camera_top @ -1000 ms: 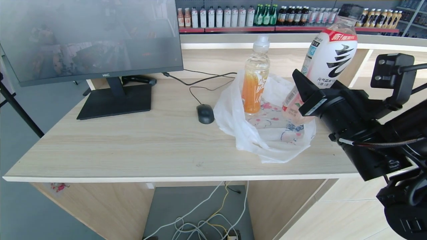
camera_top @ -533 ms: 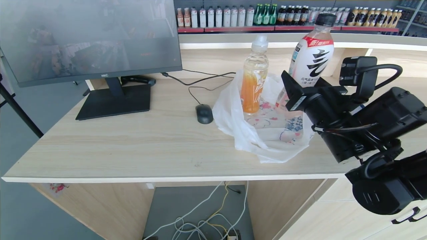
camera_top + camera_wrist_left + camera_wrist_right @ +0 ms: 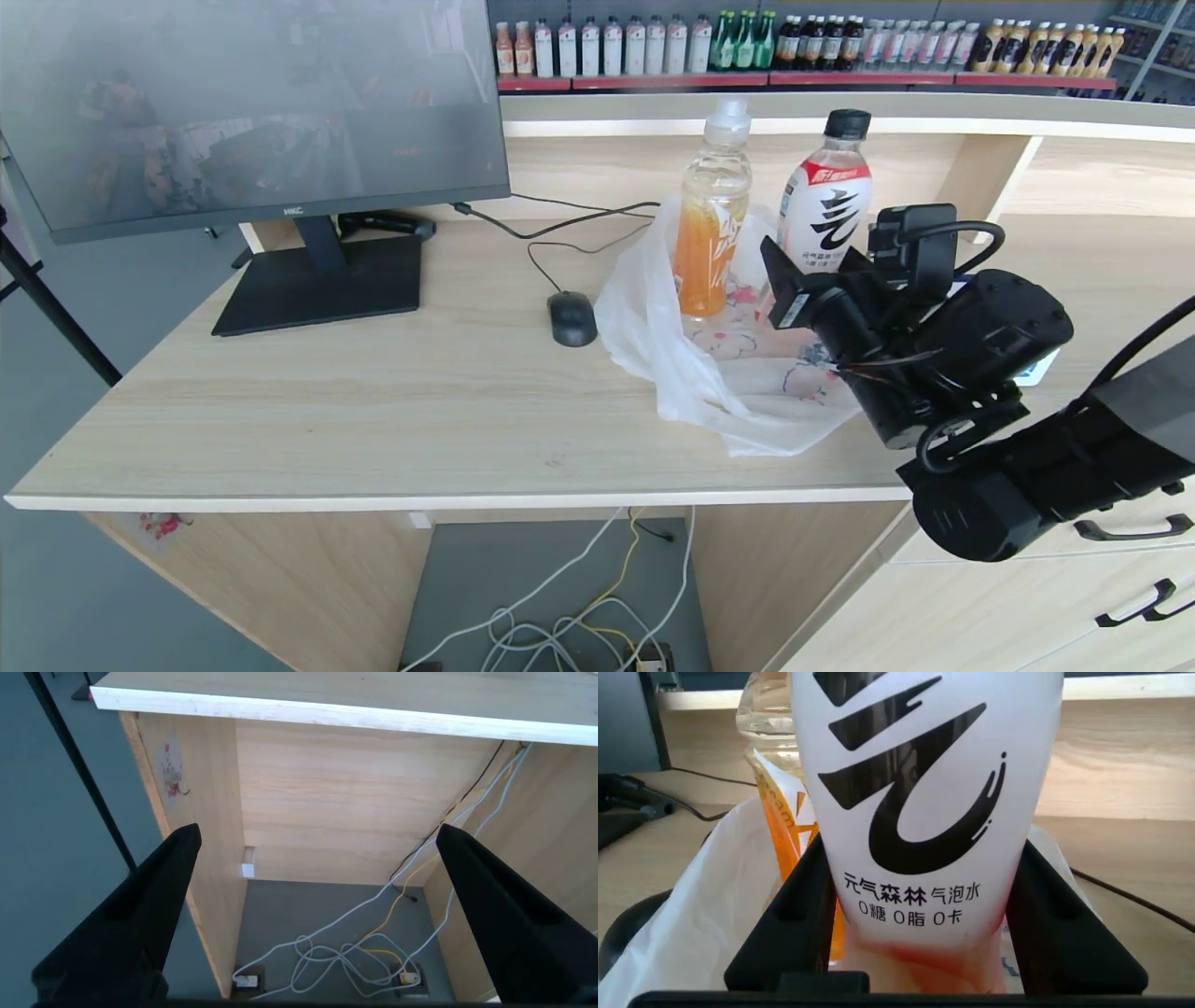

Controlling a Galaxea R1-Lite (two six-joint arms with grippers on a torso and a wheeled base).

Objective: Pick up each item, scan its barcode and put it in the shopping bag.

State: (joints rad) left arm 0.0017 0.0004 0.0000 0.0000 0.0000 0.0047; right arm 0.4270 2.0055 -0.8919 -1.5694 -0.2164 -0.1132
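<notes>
The white bottle [image 3: 826, 219] is being lowered at a tilt into the open mouth of the shopping bag [image 3: 672, 364]. Its long axis leans to the right, with the black cap on top and the base down among the bag's folds. The right gripper [image 3: 810, 273] is clenched around its lower half. An orange bottle [image 3: 711, 224] stands upright in the same bag, just beside the white one. The left gripper [image 3: 318, 915] has its jaws spread wide with nothing between them, facing the table's [image 3: 373, 411] underside.
</notes>
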